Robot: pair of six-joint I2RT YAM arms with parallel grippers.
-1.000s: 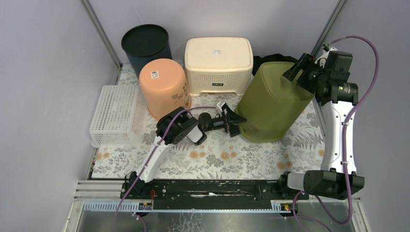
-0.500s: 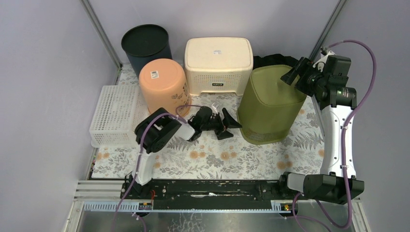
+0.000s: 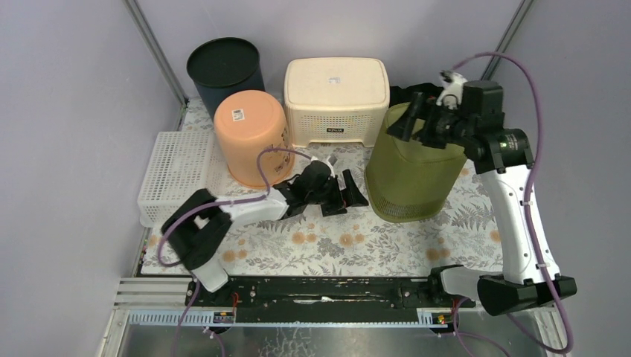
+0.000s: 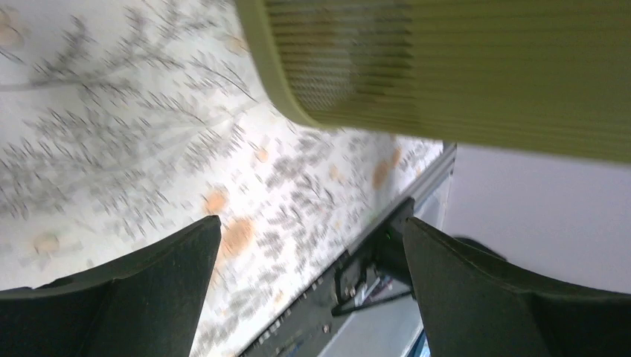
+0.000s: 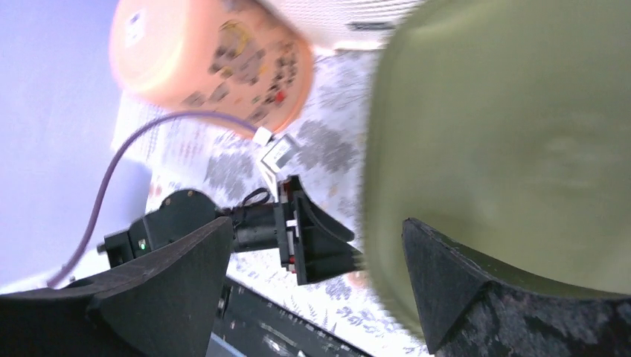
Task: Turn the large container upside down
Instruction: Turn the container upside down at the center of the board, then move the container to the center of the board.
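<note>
Gaping wide with nothing between them, the jaws of the left gripper (image 3: 348,198) lie low over the surface (image 3: 350,242). They point toward the large container (image 3: 413,175) and stand just beside its near-left lower edge without touching it. The left wrist view shows the same spread fingers (image 4: 149,305) framing only the flowered cloth, with the container's perforated band and rim across the top of the view. The jaws of the right gripper (image 3: 411,128) are spread too and grip nothing. They hang over the left top edge of the container, and in the right wrist view one finger (image 5: 484,320) overlaps the smooth olive top, though whether it touches cannot be told. The large container, an olive-green bin, stands on the right half of the surface with its closed base uppermost and its rim down on the cloth. Close beside its far-left side, at the back, a cream basket (image 3: 336,100) also stands bottom up. Left of that, an orange bucket (image 3: 251,134) shows its labelled base upward. A dark round bin (image 3: 223,68) stands behind the bucket in the far-left corner, and a white mesh tray (image 3: 181,177) rests along the left edge of the surface.
</note>
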